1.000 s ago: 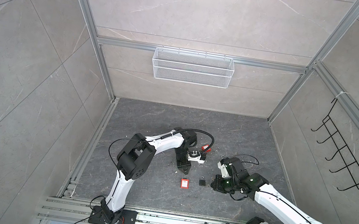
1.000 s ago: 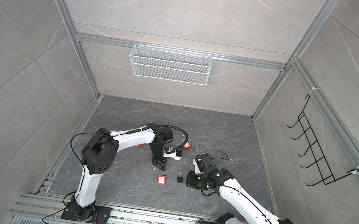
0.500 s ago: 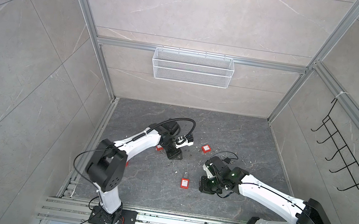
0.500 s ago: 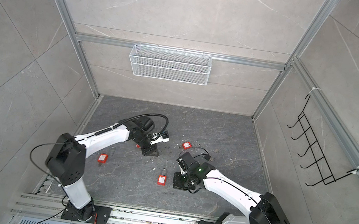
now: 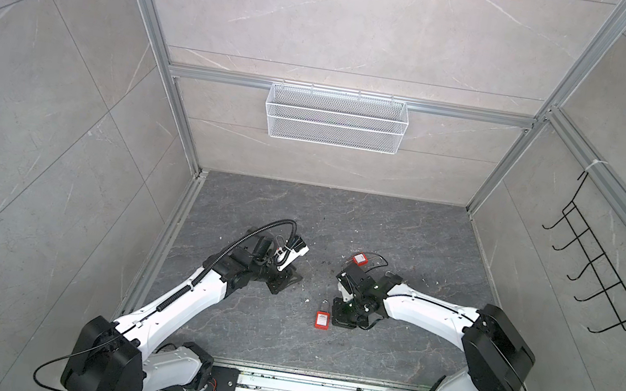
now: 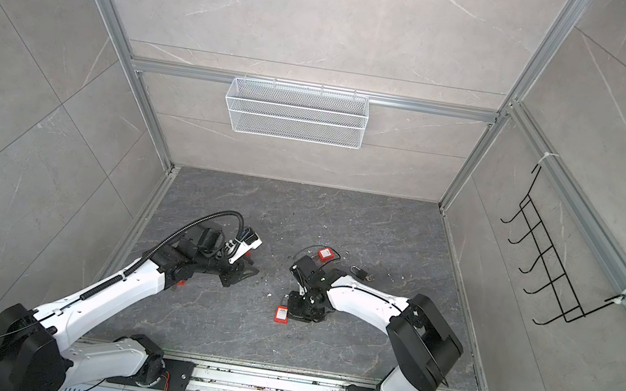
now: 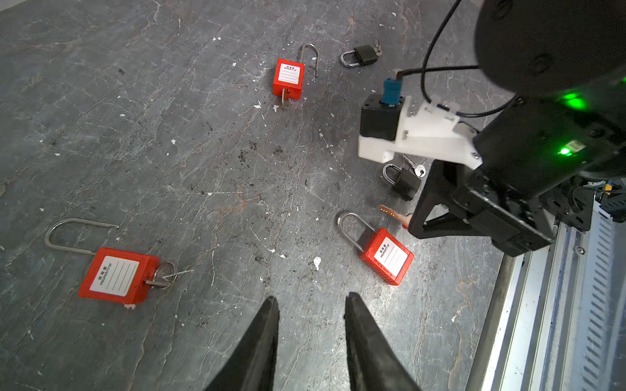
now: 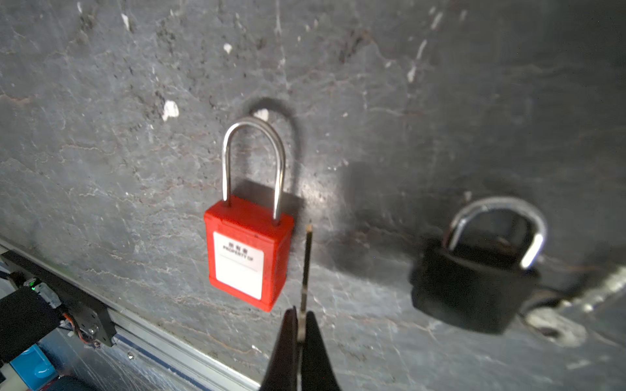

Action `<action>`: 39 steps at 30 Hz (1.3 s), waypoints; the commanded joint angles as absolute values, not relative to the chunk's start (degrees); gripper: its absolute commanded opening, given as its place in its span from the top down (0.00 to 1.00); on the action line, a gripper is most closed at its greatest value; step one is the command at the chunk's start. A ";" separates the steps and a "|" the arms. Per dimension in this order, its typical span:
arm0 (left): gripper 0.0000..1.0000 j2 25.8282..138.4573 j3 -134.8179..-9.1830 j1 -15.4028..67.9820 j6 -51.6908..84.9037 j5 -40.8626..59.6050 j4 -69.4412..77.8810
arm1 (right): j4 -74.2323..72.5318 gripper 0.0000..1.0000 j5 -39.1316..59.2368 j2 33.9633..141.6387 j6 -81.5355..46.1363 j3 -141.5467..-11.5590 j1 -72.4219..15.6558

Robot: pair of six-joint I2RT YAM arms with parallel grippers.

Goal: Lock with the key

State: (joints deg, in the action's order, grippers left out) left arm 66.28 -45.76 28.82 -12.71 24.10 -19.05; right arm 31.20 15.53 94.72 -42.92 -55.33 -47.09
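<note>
A red padlock (image 8: 249,250) with a white label lies flat on the floor, its steel shackle seated in the body; it shows in both top views (image 5: 322,319) (image 6: 281,313). My right gripper (image 8: 301,313) is shut on a key (image 8: 307,264), seen edge-on, whose tip ends just beside the padlock's top corner. In the left wrist view the key (image 7: 389,211) juts from the right gripper (image 7: 415,221) above that padlock (image 7: 386,255). My left gripper (image 7: 311,299) is open and empty over bare floor, left of centre (image 5: 290,281).
Another red padlock (image 7: 117,276) with an open shackle and a key in it lies near the left gripper. A third red one (image 7: 288,78) lies farther off. Two black padlocks (image 7: 404,181) (image 7: 364,56) lie by the right arm. A metal rail (image 8: 152,335) runs along the front edge.
The left arm has drawn back to the left, away from the middle, with its jaws a little wider. The right gripper has moved left with the key, up to the red padlock.
</note>
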 commanded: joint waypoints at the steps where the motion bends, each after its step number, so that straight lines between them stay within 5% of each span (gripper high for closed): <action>1: 0.65 65.19 -45.14 28.37 -10.20 23.63 -16.03 | 30.86 1.00 16.05 97.39 -44.39 -56.40 -47.65; 4: 0.64 65.14 -45.01 28.28 -10.28 23.37 -16.39 | 30.78 0.99 15.75 98.08 -44.97 -56.51 -47.85; 13: 0.64 63.22 -45.25 28.29 -9.73 20.16 -14.52 | 34.69 0.69 9.34 95.33 -44.19 -59.30 -48.59; 24: 0.59 60.56 -44.28 28.26 -6.24 14.92 -9.30 | 44.58 0.59 -5.46 90.26 -46.69 -65.07 -49.47; 32: 0.52 64.48 -46.06 28.19 3.76 9.82 -5.67 | 49.11 0.18 -22.03 89.02 -49.61 -71.36 -48.29; 39: 0.45 67.72 -48.62 28.17 5.82 10.11 -4.12 | 45.72 0.17 -14.75 92.46 -51.80 -72.96 -37.53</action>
State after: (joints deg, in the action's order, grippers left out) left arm 67.59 -45.82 28.49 3.57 10.61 -7.94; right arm 45.95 -15.70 90.63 -49.47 -72.25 -40.88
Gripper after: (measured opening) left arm 0.540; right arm 0.827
